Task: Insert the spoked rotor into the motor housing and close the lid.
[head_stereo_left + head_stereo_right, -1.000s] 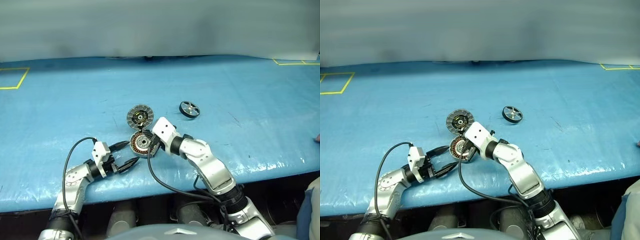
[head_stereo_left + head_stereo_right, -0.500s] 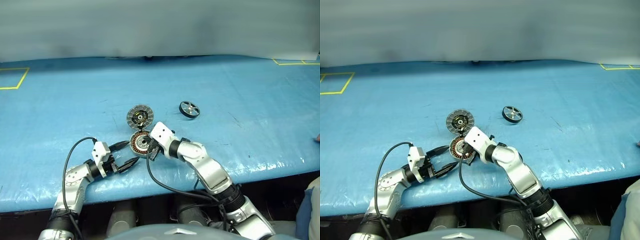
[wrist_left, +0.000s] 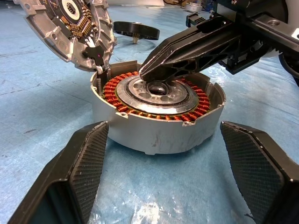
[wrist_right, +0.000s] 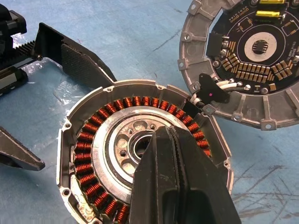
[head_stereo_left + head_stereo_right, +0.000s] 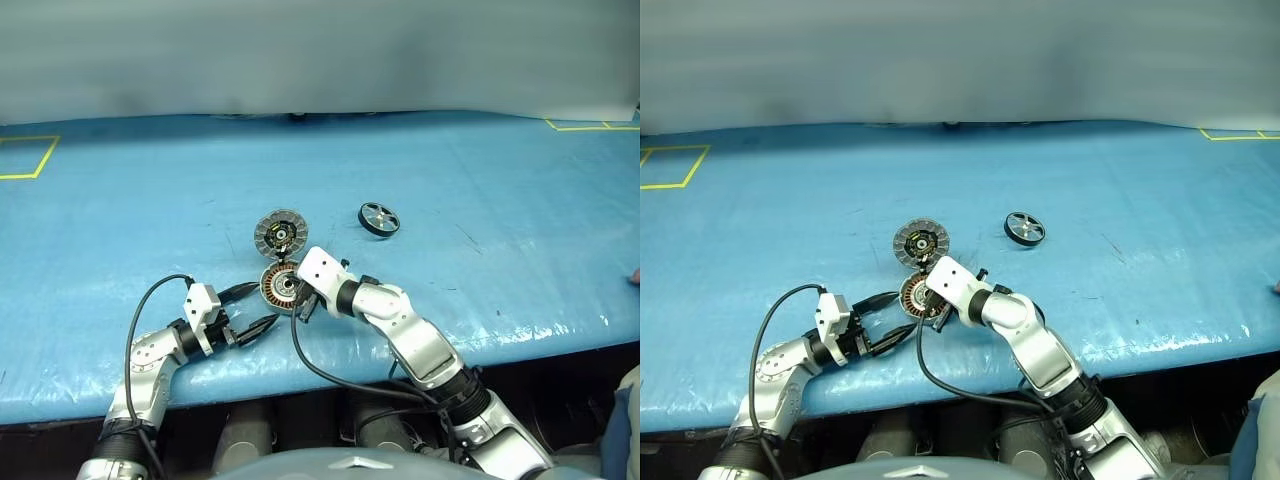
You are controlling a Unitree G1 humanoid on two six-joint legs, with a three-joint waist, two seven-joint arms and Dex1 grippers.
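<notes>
The motor housing (image 3: 159, 133) sits near the table's front edge, with its copper windings and metal hub showing. Its hinged lid (image 4: 243, 60) stands open on the far side, inner face in view. The spoked rotor (image 5: 378, 217) lies flat on the table, farther back and to the right. My right gripper (image 4: 164, 133) is shut, and its tips are just above the housing's hub. My left gripper (image 5: 262, 305) is open on the housing's near-left side; its fingers (image 3: 79, 158) flank the housing without touching it.
The table (image 5: 480, 180) wears a blue cover, and its front edge runs just behind both wrists. Yellow tape marks (image 5: 25, 155) lie at the far left and far right corners. A black cable (image 5: 150, 300) loops from my left wrist.
My right gripper has sunk a little towards the housing's hub, still shut. The left gripper, housing, lid and rotor have kept still.
</notes>
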